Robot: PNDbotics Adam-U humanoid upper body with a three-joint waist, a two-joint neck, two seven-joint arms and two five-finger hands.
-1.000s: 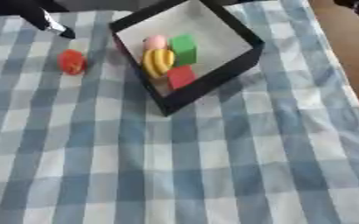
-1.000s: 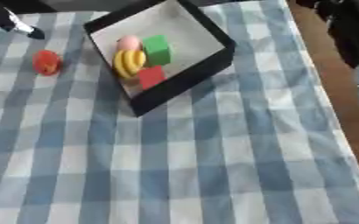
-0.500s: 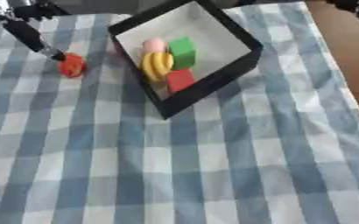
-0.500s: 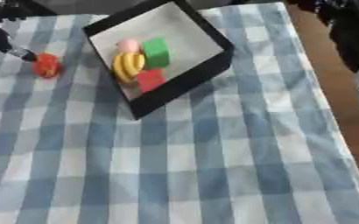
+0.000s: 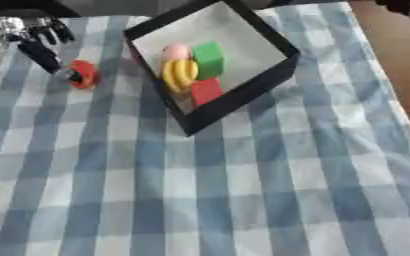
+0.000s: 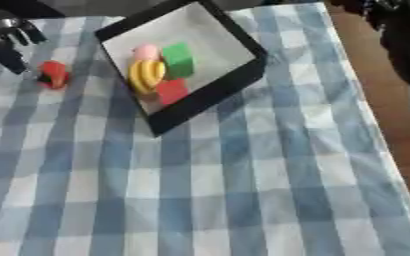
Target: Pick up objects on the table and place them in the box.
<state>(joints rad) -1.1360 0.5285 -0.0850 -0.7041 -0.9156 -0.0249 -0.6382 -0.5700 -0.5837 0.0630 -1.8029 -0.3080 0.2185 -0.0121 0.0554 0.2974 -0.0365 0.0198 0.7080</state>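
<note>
Red object [image 5: 84,74] lies left of the box [image 5: 243,95]; left hand [image 5: 33,42] touches it, fingers extended, to grasp.

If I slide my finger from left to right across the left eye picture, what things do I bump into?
Robot's left hand → small red thing on the checked cloth → yellow banana → green block → right wall of the black box.
</note>
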